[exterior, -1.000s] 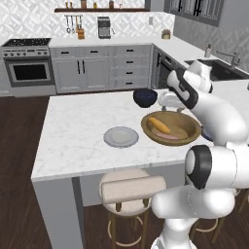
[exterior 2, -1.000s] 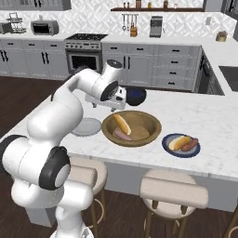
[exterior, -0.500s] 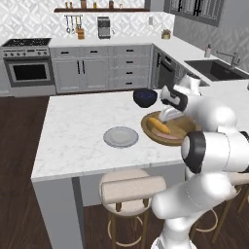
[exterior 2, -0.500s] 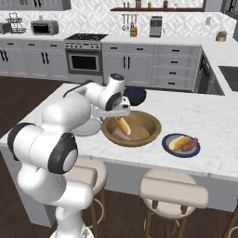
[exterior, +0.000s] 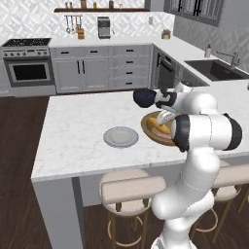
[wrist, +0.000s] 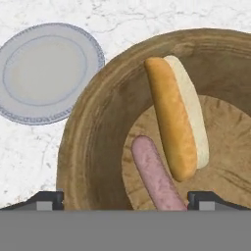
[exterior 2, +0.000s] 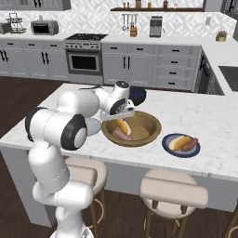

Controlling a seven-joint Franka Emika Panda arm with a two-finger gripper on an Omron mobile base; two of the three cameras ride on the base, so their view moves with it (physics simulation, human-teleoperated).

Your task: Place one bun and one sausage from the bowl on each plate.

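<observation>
The brown wooden bowl [wrist: 88,127] holds a tan bun [wrist: 174,122] and a pinkish sausage [wrist: 154,176] lying side by side. My gripper [wrist: 126,201] hangs open just above the bowl's left part, fingertips [wrist: 49,198] wide apart with nothing between them. The light grey plate [wrist: 46,73] lies bare on the counter beside the bowl. From the right base, the gripper [exterior 2: 120,119] is over the bun [exterior 2: 123,125] in the bowl [exterior 2: 148,122], and the dark blue plate [exterior 2: 173,148] carries a bun and a sausage. From the left base, the grey plate [exterior: 120,136] sits left of the bowl [exterior: 148,127].
A small dark blue-black bowl [exterior 2: 138,95] stands on the marble island just behind the wooden bowl, close to my wrist. Bar stools [exterior 2: 173,193] line the island's near edge. Cabinets, a stove and a sink run along the far walls.
The hand has swung in and come down from above the bowl's far side to hover low over the bun and sausage. Fingers stay open; the food has not moved.
</observation>
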